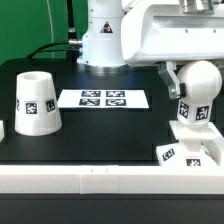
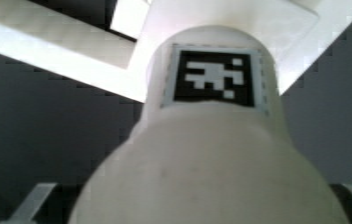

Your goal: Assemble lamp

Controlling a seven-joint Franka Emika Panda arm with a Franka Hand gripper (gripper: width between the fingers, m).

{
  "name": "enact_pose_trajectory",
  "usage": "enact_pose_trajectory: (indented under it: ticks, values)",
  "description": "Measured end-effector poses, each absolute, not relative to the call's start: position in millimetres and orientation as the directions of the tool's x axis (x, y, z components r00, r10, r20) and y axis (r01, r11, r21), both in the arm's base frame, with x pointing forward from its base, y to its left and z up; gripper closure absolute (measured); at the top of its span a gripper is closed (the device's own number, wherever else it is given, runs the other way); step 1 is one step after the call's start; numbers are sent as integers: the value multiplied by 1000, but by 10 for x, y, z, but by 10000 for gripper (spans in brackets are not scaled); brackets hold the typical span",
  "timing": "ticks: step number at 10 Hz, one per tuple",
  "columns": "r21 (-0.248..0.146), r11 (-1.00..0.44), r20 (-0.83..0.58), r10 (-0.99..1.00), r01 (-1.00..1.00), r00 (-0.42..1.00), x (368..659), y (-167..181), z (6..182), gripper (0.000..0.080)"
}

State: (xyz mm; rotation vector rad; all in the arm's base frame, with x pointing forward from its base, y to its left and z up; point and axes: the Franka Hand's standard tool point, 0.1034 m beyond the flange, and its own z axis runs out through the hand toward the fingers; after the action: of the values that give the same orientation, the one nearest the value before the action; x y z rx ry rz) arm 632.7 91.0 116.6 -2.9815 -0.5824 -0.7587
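The ball-headed bulb [image 1: 203, 85] stands upright on the flat square base [image 1: 207, 147] at the exterior view's right. My gripper [image 1: 188, 84] straddles the bulb's head. In the wrist view the bulb [image 2: 199, 150] fills the picture, with its square tag facing the camera. My gripper [image 2: 192, 205] is closed on the bulb: one finger [image 2: 36, 203] and the other finger [image 2: 351, 196] each touch the bulb's sides. The tapered shade [image 1: 35, 103] stands mouth-down at the exterior view's left, far from the gripper.
The marker board [image 1: 102, 98] lies flat in the middle of the black table. A low white wall [image 1: 100, 180] runs along the front edge. The robot's base [image 1: 100, 40] stands at the back.
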Motion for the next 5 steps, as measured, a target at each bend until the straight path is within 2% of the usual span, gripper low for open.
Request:
enact_pose_trajectory:
  ticks: [2,3,5]
  values:
    - [80,-931,463,352,357,813,6327,910,1166,223]
    - [80,-931,463,352,357,813,6327,909,1166,129]
    - [80,-931,464,351,356,814,6327,911,1168,106]
